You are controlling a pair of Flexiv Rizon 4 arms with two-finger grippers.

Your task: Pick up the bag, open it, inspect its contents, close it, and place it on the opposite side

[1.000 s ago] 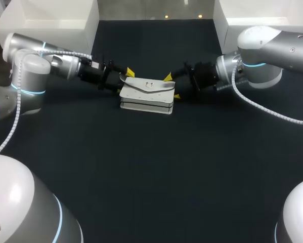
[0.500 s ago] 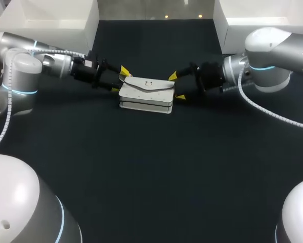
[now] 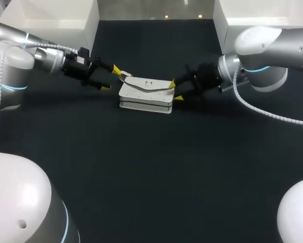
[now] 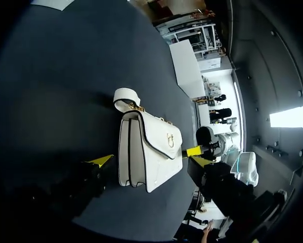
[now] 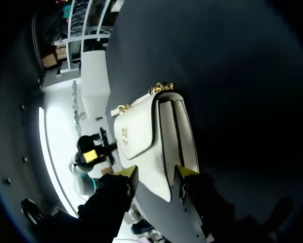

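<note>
**Left arm backs off, right arm closes in on the bag**

The white bag [image 3: 146, 95] lies flat near the middle of the dark table [image 3: 151, 167]. Its flap [image 4: 159, 137] is down over the gold clasp [image 4: 169, 140], and its strap [image 4: 125, 96] is curled at the end facing the left arm.

Over the last second the left gripper [image 3: 111, 78] has drawn away from that strap end. It now hangs just clear of the bag with its fingers spread wide and nothing in them.

The right gripper [image 3: 174, 90] has gone the other way. It pulled back a touch, then came in again and rose a little, and its yellow tips are closer together than they were. They now sit one on either side of the bag's other end. From its own wrist view the end of the bag lies between the tips, but I can't see a real pinch yet, so I'd call that hand open around the bag, not holding it.

To my eye the job is passing to the right arm. The bag has not left the table or shifted, and the lift looks like the next step.
</note>
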